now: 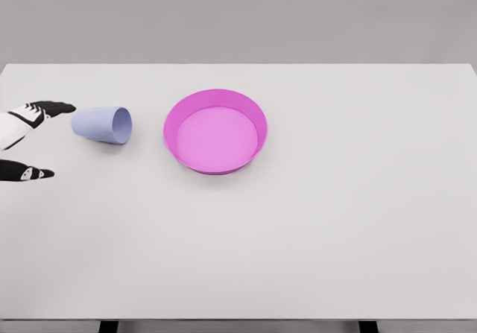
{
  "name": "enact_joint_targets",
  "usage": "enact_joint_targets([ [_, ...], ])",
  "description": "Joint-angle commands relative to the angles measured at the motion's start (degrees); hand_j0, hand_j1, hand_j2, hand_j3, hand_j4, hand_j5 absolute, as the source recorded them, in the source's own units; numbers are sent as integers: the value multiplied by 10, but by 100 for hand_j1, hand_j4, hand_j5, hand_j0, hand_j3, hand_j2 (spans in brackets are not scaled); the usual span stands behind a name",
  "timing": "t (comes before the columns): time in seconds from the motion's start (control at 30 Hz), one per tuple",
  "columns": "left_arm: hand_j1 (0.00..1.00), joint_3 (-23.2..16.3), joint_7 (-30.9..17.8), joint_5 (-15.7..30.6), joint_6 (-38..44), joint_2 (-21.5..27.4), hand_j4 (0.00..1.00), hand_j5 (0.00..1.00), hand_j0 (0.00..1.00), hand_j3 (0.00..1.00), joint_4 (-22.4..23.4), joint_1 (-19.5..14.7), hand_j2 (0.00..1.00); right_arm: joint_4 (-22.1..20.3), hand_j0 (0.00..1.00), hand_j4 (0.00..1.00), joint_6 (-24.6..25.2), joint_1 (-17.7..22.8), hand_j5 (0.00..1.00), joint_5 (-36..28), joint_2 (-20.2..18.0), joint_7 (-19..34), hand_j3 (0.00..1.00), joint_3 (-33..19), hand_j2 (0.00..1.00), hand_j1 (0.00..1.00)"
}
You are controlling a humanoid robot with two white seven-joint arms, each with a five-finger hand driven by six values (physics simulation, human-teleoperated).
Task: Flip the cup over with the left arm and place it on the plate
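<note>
Small pale blue plastic cup [103, 124] is lying on its side on white surface [313, 229], mouth being pointed right toward round pink plate [215, 131] close by. Left hand [26, 135] is being held just left of cup base, fingers [56, 109] spread, nothing being gripped. Right hand not being seen.

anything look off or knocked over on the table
The lavender cup lies on its side, mouth toward the pink plate, just left of it and apart. The left hand is open beside its base, not touching. Nothing is spilled or damaged.
</note>
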Motion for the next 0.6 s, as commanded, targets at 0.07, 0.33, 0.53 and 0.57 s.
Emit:
enact_joint_targets([
  [0.07,100,-38,-10,45,1,37,100,100,100,100,4,-7,100,0,100,100,0,0,100,0,0,0,100,0,100,100],
  [0.33,100,-154,-10,137,1,86,100,100,100,100,62,-86,100,0,100,100,0,0,100,0,0,0,100,0,100,100],
  [0.53,100,-182,-12,148,1,86,100,100,100,100,103,-126,100,0,100,100,1,0,100,0,0,0,100,0,100,100],
  [0.57,100,-189,-12,146,1,86,100,100,100,100,105,-136,100,0,100,100,0,0,100,0,0,0,100,0,100,100],
])
